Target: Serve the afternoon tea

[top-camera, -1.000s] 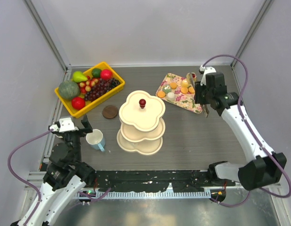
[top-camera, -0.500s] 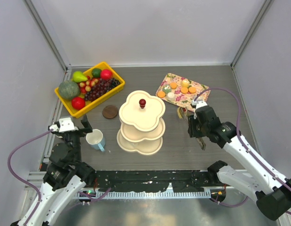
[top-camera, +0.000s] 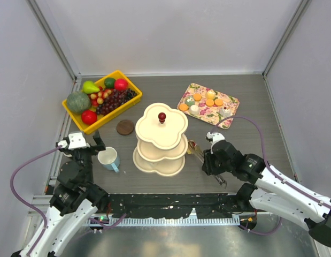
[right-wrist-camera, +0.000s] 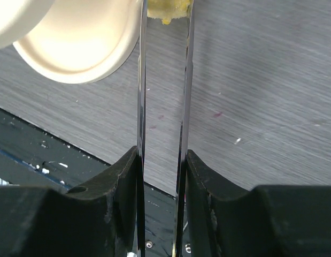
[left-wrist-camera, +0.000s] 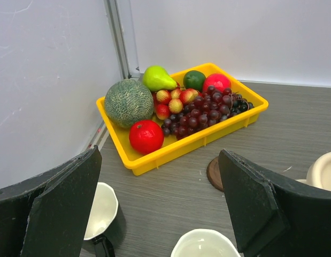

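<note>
From above, the cream three-tier stand (top-camera: 160, 140) sits mid-tabletop. The right tool (top-camera: 207, 159), low toward the near edge, grips metal tongs (top-camera: 195, 149) with their tips just right of the stand. In the left wrist view, the left tool (left-wrist-camera: 160, 156) gapes wide, holding nothing. In the right wrist view, the tongs pinch a yellow pastry (right-wrist-camera: 169, 9).

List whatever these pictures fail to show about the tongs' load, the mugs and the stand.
Yellow pastry in the tongs: right wrist view, cut by the top edge.
Dark mug: left wrist view, partly behind a finger of the left gripper.
Pale mug: same view, cut by the bottom edge.
Stand: top view, upper tiers cover the lower ones.
</note>
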Robot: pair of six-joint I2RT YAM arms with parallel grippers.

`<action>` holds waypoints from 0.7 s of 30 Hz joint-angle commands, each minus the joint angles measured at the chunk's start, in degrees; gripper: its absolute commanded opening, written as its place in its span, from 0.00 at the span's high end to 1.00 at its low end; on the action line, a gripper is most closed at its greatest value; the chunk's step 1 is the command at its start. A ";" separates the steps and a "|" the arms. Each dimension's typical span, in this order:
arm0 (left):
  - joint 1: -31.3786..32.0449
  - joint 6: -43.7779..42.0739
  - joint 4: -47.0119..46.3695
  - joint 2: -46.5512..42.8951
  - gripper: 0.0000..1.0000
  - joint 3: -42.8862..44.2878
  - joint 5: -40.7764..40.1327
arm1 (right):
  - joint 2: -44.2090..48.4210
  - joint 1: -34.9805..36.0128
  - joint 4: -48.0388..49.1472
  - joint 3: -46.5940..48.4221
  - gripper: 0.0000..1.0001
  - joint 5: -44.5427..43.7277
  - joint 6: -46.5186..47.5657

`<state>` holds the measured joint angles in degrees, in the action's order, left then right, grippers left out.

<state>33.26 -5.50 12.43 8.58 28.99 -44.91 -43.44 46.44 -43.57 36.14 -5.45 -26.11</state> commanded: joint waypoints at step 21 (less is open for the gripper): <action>-0.38 -0.83 -3.29 1.79 0.01 0.27 -0.36 | -6.83 22.90 16.85 -4.24 0.60 -7.90 -2.63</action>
<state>33.23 -6.26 12.25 9.65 28.99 -44.97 -47.77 66.63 -30.37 30.26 -8.60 -29.43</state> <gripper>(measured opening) 0.991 0.405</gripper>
